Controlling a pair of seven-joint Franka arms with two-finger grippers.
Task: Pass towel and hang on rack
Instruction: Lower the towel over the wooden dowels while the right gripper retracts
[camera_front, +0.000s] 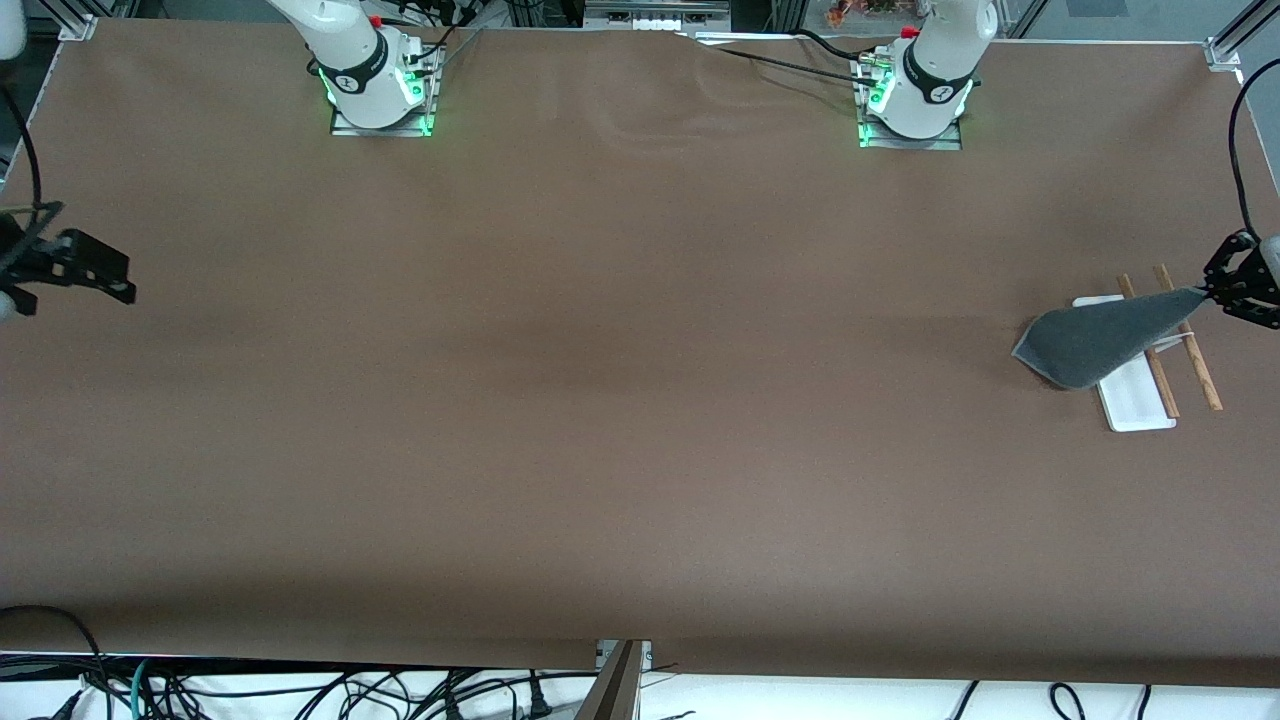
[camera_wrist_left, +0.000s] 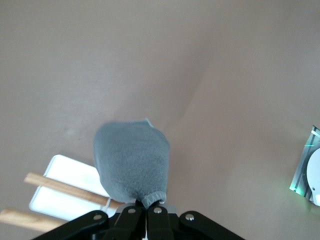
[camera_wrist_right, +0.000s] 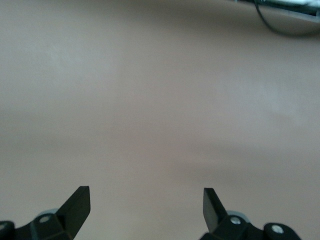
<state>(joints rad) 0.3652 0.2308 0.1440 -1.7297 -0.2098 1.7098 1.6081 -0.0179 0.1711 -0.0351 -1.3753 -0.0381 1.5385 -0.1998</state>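
Note:
The dark grey towel hangs from my left gripper, which is shut on one pale-trimmed corner of it. The towel drapes across the rack, over its two brown rods and white base, at the left arm's end of the table. In the left wrist view the towel hangs from the shut gripper, with the rack's rods and white base under it. The pink tag is not visible. My right gripper is open and empty at the right arm's end, over bare table; its fingers stand wide apart.
The brown table cover stretches between the two arms. The arm bases stand along the top edge. Cables lie off the table's near edge.

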